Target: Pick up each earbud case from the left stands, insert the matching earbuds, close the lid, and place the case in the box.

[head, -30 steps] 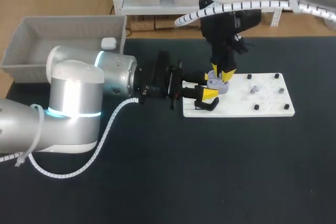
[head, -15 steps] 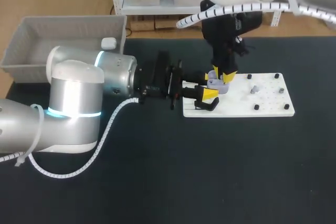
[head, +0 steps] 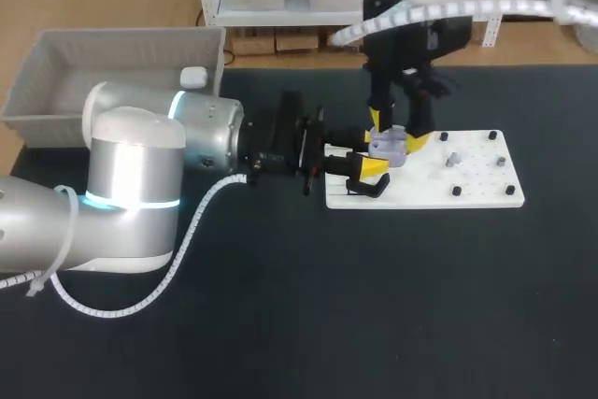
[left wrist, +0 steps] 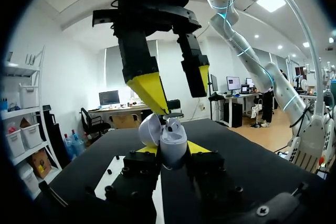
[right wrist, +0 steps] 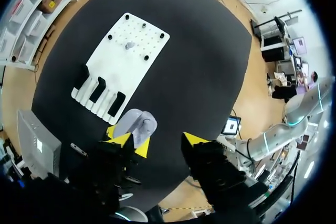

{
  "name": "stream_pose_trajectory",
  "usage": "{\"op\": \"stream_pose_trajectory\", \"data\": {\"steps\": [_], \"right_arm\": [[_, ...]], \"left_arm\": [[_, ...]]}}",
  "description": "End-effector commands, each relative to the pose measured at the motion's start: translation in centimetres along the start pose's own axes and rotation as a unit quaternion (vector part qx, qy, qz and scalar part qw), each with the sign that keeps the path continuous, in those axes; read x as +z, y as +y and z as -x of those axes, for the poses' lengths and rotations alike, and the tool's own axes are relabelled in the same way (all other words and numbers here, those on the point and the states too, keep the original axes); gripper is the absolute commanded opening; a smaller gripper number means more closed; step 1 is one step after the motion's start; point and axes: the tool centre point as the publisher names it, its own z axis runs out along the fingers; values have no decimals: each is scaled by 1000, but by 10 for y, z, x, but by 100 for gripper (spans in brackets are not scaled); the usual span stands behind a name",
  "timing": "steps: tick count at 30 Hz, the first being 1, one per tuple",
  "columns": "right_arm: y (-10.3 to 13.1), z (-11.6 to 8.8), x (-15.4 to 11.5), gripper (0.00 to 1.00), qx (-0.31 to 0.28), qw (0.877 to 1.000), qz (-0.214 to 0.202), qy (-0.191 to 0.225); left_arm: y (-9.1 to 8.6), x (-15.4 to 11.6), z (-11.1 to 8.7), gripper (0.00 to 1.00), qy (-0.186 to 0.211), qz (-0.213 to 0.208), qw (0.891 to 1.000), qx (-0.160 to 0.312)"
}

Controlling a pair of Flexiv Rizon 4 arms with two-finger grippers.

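The head view looks down from above and behind on the whole table. The left wrist view looks level and close; the right wrist view looks down, probably steeply. All share the earbud case.

The earbud case sits partly hidden within the left end effector, contents indiscernible.

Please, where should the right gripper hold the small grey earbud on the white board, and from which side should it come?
Probably come from straight above and close on two opposite sides of the earbud. It sits alone on the flat white board, with the black pegs apart from it. Its finer shape is too small to tell.
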Motion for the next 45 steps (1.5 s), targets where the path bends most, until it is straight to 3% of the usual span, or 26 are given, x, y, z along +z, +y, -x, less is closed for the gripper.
{"op": "stream_pose_trajectory", "data": {"steps": [1,4,10,16,21,43,45], "right_arm": [[-52,3,-5,100,-38,994,97,-35],[-67,12,-5,100,-69,988,122,-60],[-81,39,-3,100,-81,981,168,-57],[-74,72,7,100,-103,977,181,-42],[-57,91,15,100,-142,975,163,-54],[-57,91,15,100,-142,975,163,-54],[-53,92,12,100,-148,974,145,-94]], "left_arm": [[-2,0,0,0,-1,3,1000,1],[-2,0,0,0,-1,3,1000,1],[-2,0,0,0,-1,3,1000,1],[-2,0,0,0,-1,3,1000,1],[-2,0,0,0,-1,3,1000,1],[-2,0,0,0,-1,3,1000,1],[-2,0,0,0,-1,3,1000,1]]}}
